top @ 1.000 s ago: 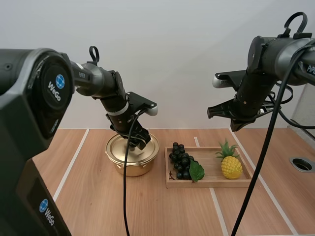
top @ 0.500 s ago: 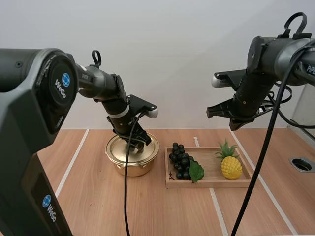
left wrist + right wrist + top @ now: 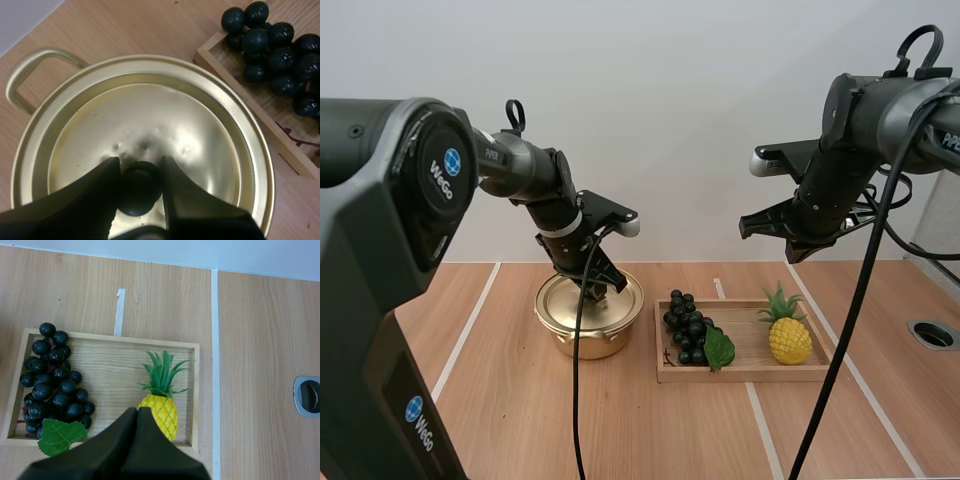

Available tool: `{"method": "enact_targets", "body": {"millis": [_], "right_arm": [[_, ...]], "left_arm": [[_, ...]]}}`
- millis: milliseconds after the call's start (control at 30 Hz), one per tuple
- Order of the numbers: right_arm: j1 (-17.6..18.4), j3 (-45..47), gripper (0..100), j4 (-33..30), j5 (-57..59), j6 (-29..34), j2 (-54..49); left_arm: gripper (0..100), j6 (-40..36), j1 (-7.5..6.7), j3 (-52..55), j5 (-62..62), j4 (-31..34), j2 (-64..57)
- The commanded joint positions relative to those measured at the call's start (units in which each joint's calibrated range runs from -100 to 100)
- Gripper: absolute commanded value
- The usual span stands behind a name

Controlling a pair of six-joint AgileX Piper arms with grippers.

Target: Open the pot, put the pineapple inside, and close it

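Observation:
A gold pot [image 3: 588, 338] stands left of the wooden tray [image 3: 750, 372], its lid [image 3: 150, 115] on. My left gripper [image 3: 600, 283] is down on the lid, and its fingertips [image 3: 111, 172] pinch the black knob [image 3: 140, 190] from both sides. The yellow pineapple [image 3: 789, 335] lies on its side at the tray's right end. My right gripper [image 3: 745, 228] hangs high above the tray, shut on nothing. From the right wrist view its fingers form one dark wedge [image 3: 137, 412] just over the pineapple [image 3: 162, 412].
A bunch of dark grapes [image 3: 688, 325] with a green leaf lies at the tray's left end, near the pot. The pot's side handle [image 3: 30, 70] points away from the tray [image 3: 240, 85]. A round metal hole [image 3: 932, 334] sits in the table at far right.
My left gripper's fingers have drawn in from wide apart onto the lid's knob. The right arm, the pot and the pineapple have stayed where they were.

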Motion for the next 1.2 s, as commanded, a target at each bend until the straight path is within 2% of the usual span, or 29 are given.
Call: {"method": "enact_targets", "body": {"millis": [0,400,800,900,1033,1167], "right_arm": [[-0.2,0.3,0,0.3,0.5,0.5,1.3],[-0.2,0.3,0,-5.6,1.0,5.1,12.4],[-0.2,0.3,0,-5.5,-6.3,5.1,15.8],[-0.2,0.3,0,-5.5,-6.8,5.1,15.8],[-0.2,0.3,0,-5.6,-6.9,5.1,15.8],[-0.2,0.3,0,-5.6,-6.9,5.1,15.8]], "left_arm": [[0,-0.4,-0.18,-0.4,1.2,1.5,-1.8],[0,-1.8,-0.02,-5.0,-1.6,1.5,-18.0],[0,-1.8,3.31,-5.1,-15.1,1.5,-33.1],[0,-1.8,3.29,-5.5,-20.1,-0.6,-36.4],[0,-1.7,3.29,-11.1,-20.2,-7.2,-39.3],[0,-1.7,3.9,-20.3,-12.4,-13.1,-39.7]]}}
